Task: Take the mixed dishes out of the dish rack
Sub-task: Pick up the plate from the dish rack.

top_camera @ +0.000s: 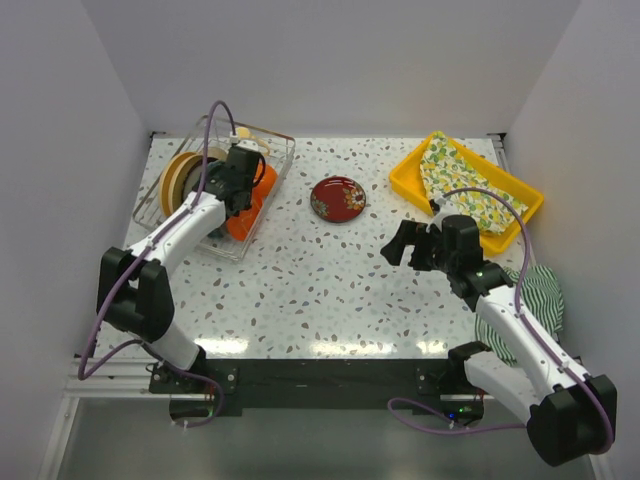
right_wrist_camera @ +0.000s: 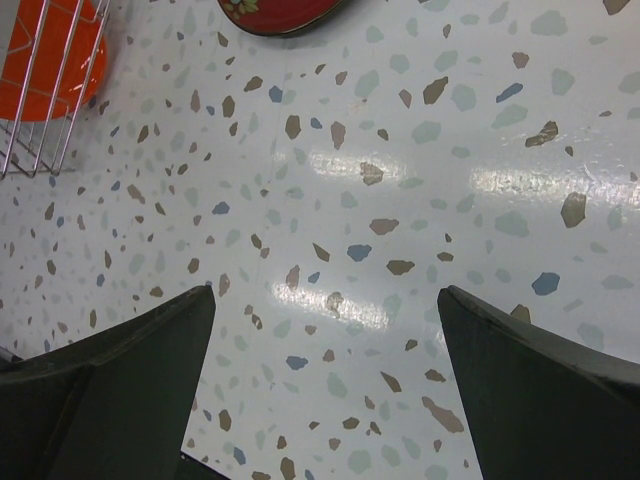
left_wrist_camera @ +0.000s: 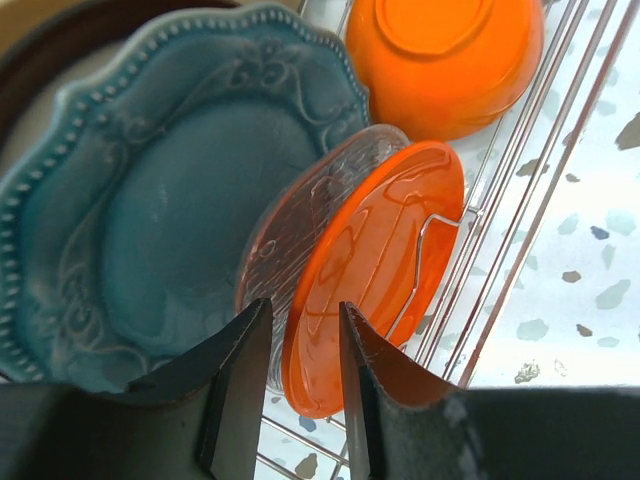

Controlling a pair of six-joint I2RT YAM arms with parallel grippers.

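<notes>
Orange glossy round plate stands on edge in the silvery wire dish rack, my left claw slightly spread astride its rim. I'd close squarely, keeping out the clear ribbed plate seemingly touching behind. Right claw hangs spread above the speckled worktop.

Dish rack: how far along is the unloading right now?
Done: one red plate lies out on the table. In hand: the left gripper straddles the rim of the orange plate inside the dish rack; whether it is clamped is unclear. The right gripper hangs open and empty over the table. Left: the teal plate, clear glass plate, orange bowl and tan plates behind.
</notes>
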